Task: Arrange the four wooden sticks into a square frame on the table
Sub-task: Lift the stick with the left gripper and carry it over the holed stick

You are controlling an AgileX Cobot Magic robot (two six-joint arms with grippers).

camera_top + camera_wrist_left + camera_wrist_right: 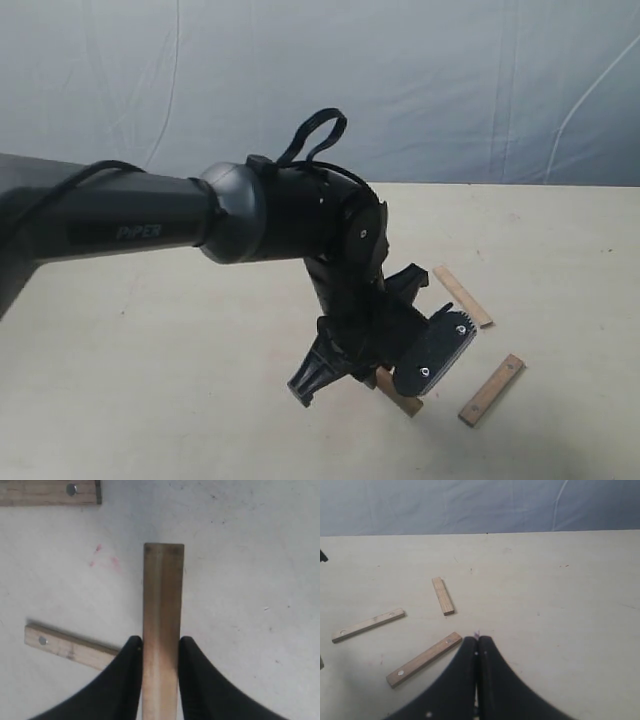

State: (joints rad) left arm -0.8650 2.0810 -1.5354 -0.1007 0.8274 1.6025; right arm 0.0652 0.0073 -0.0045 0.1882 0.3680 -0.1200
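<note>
**While the gripped stick (163, 590) sits in the left tool (160, 640), three sticks lie loose on the table (560, 605)**

As the left wrist view shows, the two black fingers (125, 680) of the left tool press on both long edges of the gripped stick, so this tool is clamped on it. The stick is held roughly level above the table. Its far end does not touch the surface.

In the exterior view the left arm (130, 225) reaches from the left across the middle. The gripped stick shows there only as a short brown piece under the tool, low by the table. To the right of it lie two loose sticks, well apart from each other. These are a plain stick (462, 296) farther back and a front stick (492, 389) with a small dark hole at each end.

In the right wrist view the right tool (478, 641) has its fingers pressed together with nothing between them, and it is held over the table. Before it three sticks lie flat, and none touches another. One is plain. The near holed stick (423, 659) lies just beside the tips of the right tool, and the far holed stick (368, 625) is more to the side. A blue-grey backdrop (400, 80) stands behind the table.
</note>
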